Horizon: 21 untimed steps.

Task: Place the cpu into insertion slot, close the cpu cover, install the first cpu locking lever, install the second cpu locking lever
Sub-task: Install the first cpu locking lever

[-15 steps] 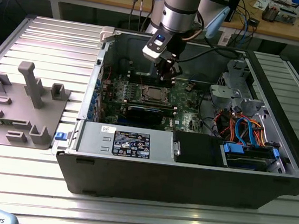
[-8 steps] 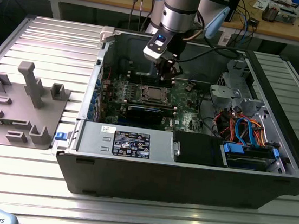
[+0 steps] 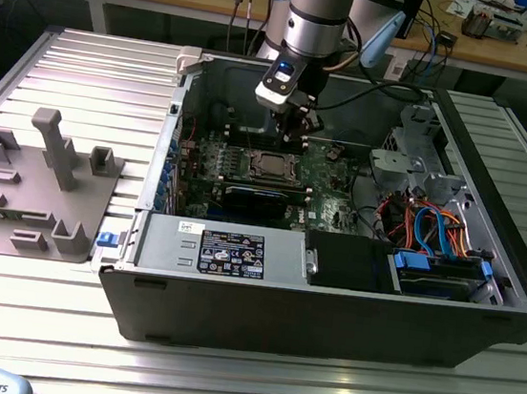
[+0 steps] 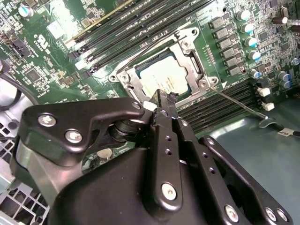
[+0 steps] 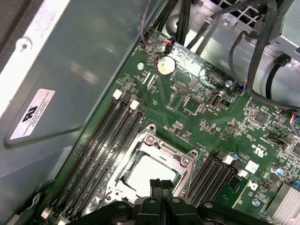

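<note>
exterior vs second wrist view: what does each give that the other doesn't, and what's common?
Exterior view adds context: the open computer case, a grey fixture tray on the exterior view's left, and the arm reaching in from above. Second wrist view adds detail: a thin locking lever lying out to one side, and the memory slots. Both: the cpu seated in the insertion slot on the green motherboard, with the shut gripper close to its edge.

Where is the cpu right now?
In the exterior view the cpu sits on the green motherboard inside the computer case, framed by the cpu cover, just below the gripper.
</note>
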Each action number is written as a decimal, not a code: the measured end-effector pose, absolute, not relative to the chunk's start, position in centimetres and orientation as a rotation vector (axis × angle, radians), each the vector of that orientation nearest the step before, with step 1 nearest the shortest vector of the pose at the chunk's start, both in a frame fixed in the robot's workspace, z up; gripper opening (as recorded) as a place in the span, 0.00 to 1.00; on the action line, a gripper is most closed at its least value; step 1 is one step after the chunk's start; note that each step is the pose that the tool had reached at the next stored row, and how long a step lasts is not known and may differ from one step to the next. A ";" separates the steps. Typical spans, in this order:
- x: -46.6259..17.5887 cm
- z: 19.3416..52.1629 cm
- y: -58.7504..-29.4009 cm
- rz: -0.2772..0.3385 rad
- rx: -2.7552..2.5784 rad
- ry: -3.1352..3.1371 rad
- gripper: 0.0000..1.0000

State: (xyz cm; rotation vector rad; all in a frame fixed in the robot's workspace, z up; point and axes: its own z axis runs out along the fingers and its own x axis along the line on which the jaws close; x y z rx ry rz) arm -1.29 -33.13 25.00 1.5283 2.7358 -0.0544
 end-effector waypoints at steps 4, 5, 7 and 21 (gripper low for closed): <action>-1.3 25.0 -33.1 -0.054 1.503 2.749 0.11; -1.3 25.0 -33.1 -0.054 1.497 2.753 0.11; -1.3 25.0 -33.1 -0.054 1.482 2.761 0.11; -1.3 25.0 -33.1 -0.054 1.400 2.802 0.11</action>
